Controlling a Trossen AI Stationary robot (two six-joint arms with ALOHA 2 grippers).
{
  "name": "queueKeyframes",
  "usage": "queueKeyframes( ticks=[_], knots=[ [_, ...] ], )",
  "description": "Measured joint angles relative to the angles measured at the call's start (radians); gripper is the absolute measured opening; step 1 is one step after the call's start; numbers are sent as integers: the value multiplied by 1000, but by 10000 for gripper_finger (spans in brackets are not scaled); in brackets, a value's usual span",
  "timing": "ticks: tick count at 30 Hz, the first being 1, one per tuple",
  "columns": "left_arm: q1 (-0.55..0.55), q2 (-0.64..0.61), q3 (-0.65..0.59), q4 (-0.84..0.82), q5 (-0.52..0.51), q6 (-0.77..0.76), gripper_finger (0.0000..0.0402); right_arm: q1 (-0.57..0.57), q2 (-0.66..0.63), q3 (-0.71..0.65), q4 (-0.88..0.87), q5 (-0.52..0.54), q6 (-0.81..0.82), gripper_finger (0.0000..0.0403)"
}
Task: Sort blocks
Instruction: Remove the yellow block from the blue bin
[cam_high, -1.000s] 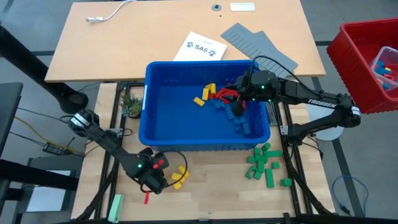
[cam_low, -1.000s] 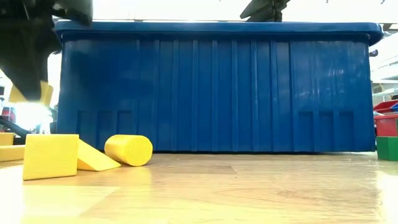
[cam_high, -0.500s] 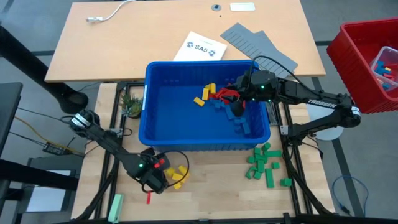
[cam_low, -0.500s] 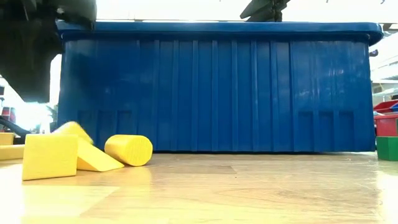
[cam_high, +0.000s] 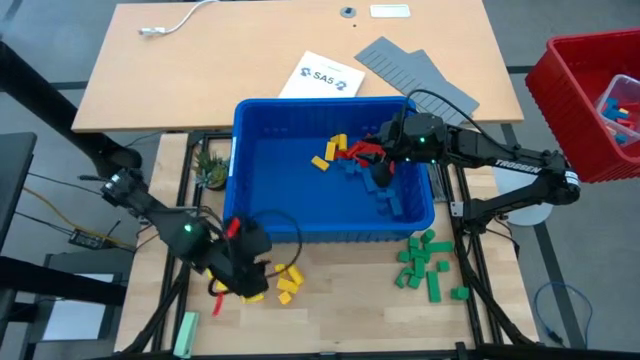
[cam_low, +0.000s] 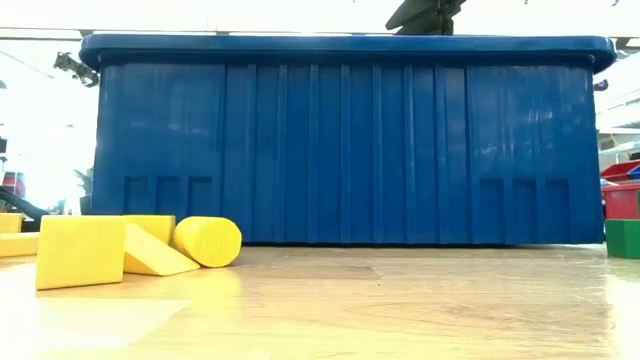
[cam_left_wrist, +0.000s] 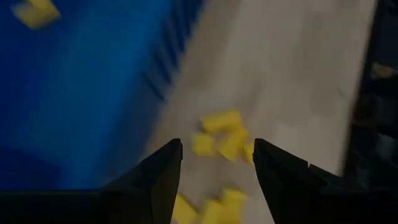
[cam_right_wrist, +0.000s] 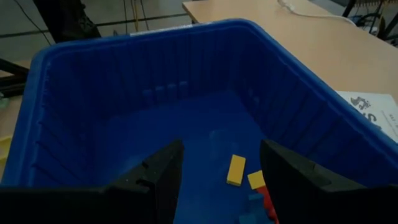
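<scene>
The blue bin stands mid-table with yellow, red and blue blocks on its floor. A pile of yellow blocks lies on the wood in front of the bin; the low view shows it as a cube, a wedge and a cylinder. Green blocks lie in a heap at the near right. My left gripper hangs open above the yellow pile with nothing between its fingers. My right gripper hangs open and empty over the bin's right half.
A red crate holding more blocks stands off the table's right edge. Grey ridged panels, a printed sheet and a white cable lie on the far tabletop. A pale green bar lies near the front left.
My left gripper has gone up from the yellow pile and out of the low view. The yellow block that hung at its fingers has dropped onto the pile and lies there behind the cube. My right gripper has kept still.
</scene>
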Motion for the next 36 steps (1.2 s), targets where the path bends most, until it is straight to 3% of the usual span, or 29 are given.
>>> queueKeyframes(
  ticks=[6, 11, 17, 23, 33, 36],
  knots=[
    [88, -2, 165, -66, -272, 258, 208, -14, 0, 0, 40, 2, -1, 199],
    [276, -4, 247, -9, -289, 494, 208, -30, 0, 0, 69, 2, -36, 199],
    [526, 0, 249, 176, -113, 720, 208, -50, 0, 0, 84, 2, -89, 199],
    [724, 55, 246, 331, -48, 839, 208, -54, 0, 0, 43, 2, -84, 199],
    [930, 290, 244, 401, 78, 934, 208, -54, 0, 0, -78, 2, 51, 199],
    [974, 373, 244, 395, 215, 993, 208, -54, 0, 0, -79, 1, 32, 199]
  ],
)
